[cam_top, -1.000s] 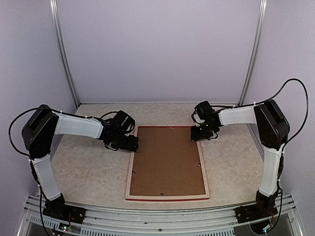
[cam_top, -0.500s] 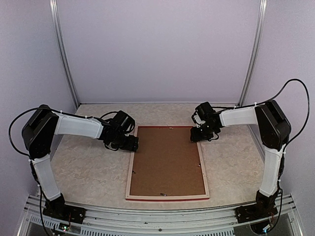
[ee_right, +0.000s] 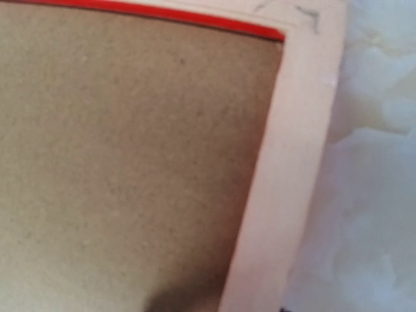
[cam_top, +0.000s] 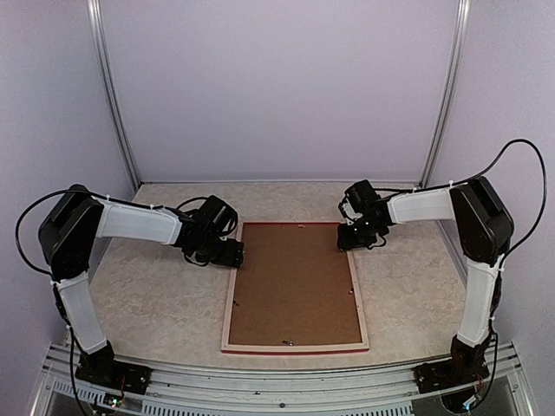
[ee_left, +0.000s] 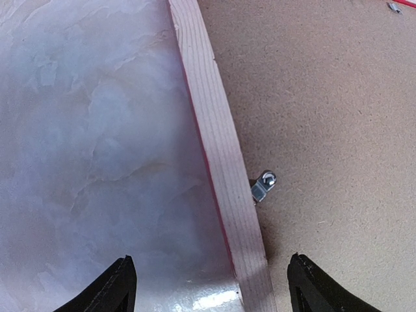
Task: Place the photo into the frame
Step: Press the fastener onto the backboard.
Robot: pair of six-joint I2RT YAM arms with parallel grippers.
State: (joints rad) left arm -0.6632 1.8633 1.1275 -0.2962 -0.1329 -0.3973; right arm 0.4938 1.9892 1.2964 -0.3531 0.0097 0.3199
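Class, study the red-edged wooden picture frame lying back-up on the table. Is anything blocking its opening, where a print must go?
Yes. A plain brown backing board fills the whole opening of the pale wooden frame, and a small metal tab on its rail reaches over the board's edge.

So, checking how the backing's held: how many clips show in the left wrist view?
2: one clip against the frame rail mid-picture, another at the top right corner. Others may lie outside this view.
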